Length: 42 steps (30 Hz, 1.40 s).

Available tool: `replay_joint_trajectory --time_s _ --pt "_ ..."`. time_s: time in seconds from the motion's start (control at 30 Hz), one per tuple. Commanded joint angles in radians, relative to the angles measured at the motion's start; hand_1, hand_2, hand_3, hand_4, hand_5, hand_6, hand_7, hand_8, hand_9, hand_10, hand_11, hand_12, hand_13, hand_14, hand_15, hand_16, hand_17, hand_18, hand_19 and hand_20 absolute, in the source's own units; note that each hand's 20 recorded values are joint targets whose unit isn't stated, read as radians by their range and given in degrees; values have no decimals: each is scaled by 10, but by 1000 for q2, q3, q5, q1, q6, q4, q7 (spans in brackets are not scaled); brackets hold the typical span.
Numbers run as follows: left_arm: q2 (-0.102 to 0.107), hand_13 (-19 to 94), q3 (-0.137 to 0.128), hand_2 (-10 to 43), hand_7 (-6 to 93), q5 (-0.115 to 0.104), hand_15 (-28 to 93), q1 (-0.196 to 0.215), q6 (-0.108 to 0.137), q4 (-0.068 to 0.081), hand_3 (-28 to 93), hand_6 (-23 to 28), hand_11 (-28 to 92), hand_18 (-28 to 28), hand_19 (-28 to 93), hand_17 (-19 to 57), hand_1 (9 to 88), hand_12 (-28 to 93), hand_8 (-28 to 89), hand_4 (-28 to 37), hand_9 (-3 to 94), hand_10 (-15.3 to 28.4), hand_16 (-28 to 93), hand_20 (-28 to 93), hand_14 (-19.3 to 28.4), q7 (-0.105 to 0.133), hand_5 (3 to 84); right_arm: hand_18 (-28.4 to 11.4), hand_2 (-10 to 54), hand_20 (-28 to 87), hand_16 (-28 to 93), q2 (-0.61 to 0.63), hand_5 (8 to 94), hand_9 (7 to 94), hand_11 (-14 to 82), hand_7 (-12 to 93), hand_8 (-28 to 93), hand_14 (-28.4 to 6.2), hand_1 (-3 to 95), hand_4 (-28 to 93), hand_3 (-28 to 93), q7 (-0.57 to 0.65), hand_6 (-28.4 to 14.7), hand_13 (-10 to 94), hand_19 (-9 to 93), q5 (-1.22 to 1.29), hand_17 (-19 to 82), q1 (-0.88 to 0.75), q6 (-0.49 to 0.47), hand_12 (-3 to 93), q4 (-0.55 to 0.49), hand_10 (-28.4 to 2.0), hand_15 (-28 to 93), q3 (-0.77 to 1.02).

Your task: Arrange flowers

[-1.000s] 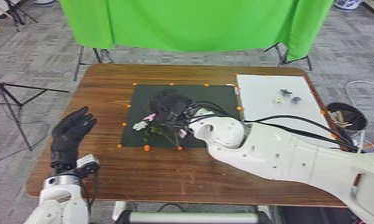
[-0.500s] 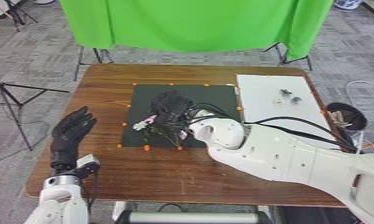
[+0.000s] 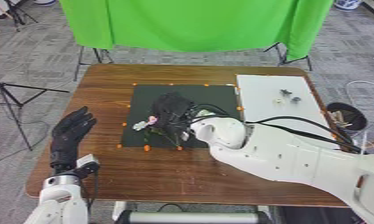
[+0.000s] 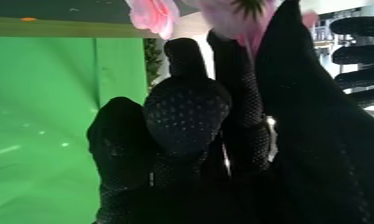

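In the head view, my right hand (image 3: 172, 111) is over the dark mat (image 3: 213, 95), beside pink and white flowers (image 3: 145, 123) at the mat's left side. Part of the flowers and their stems is hidden by the hand and the arm. A pink bloom (image 4: 154, 17) and a paler pink bloom (image 4: 232, 15) are close to my right hand (image 4: 188, 115) in the right wrist view. My left hand (image 3: 71, 132) rests open, fingers straight, above the table's left side; dark fingers of my left hand (image 4: 361, 54) appear farther off in the wrist view.
A white board (image 3: 277, 120) with small dark and pale pieces (image 3: 295, 100) lies on the right of the table (image 3: 112, 175). Orange markers edge the mat. A dark bin (image 3: 347, 116) stands by the table's right edge; a green cloth (image 3: 197, 25) hangs behind.
My right hand has shifted and turned slightly over the mat, and the pink bloom beside it has moved a little. The left hand has stayed still.
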Motion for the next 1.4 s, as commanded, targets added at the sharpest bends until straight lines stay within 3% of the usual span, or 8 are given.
replay_joint_trajectory --time_s 0.03,0.2,0.47,0.67,0.83,1.03,1.17,1.4 --pt "-1 443 -14 -91 298 15 208 13 -9 -7 763 -40 257 127 151 156 384 117 -151 -125 478 72 9 237 118 -17 462 -122 -95 546 286 60 642 647 118 249 17 -24 399 -193 770 5 35 876 932 -4 596 38 -76 181 -66 -107 609 25" --pt "1 439 -14 -94 292 13 215 15 -9 -8 757 -33 258 127 151 155 390 117 -149 -121 477 80 8 237 123 -19 468 -125 -95 536 282 100 624 626 112 248 -109 -27 364 -184 787 3 37 866 932 13 585 48 -115 182 -111 -116 610 52" --pt "1 434 -19 -95 280 14 227 22 -9 -12 751 -23 258 129 156 150 394 117 -141 -115 476 92 4 235 133 -20 475 -126 -95 529 278 147 612 616 111 243 -111 -29 352 -179 776 -7 34 861 932 26 581 39 -182 181 -183 -118 608 130" --pt "4 426 -23 -95 265 12 241 29 -4 -17 743 -13 259 132 168 144 400 119 -130 -109 476 103 -2 231 144 -20 485 -130 -95 515 275 213 605 609 106 234 -111 -32 353 -182 758 18 29 854 932 46 570 43 -137 179 -221 -122 599 219" --pt "5 423 -30 -95 256 13 252 38 -2 -22 735 -6 260 134 180 140 406 119 -124 -105 476 111 -6 229 149 -21 491 -134 -95 497 278 289 602 608 104 226 -107 -38 351 -170 744 145 26 847 932 35 560 11 -210 178 -244 -125 593 316" --pt "4 421 -39 -95 247 9 264 54 1 -25 729 -1 263 136 191 137 410 120 -117 -103 476 116 -12 224 152 -16 497 -164 -95 477 272 332 557 589 83 141 -77 -65 237 -172 673 275 -4 828 932 41 534 -59 -299 180 -198 -151 582 424" --pt "1 420 -39 -95 245 7 269 56 5 -26 726 1 263 137 195 136 411 119 -115 -102 476 118 -15 220 154 -11 498 -179 -95 485 272 346 623 739 160 131 -75 -77 217 -150 629 335 2 854 932 26 554 -85 -328 198 -153 -150 585 446" --pt "-1 419 -40 -94 240 3 274 61 8 -29 719 2 264 136 198 135 412 119 -112 -100 476 119 -18 216 155 -4 500 -176 -95 503 277 359 644 798 205 133 -76 -72 231 -145 637 374 3 873 932 2 573 -91 -327 212 -87 -144 588 409"
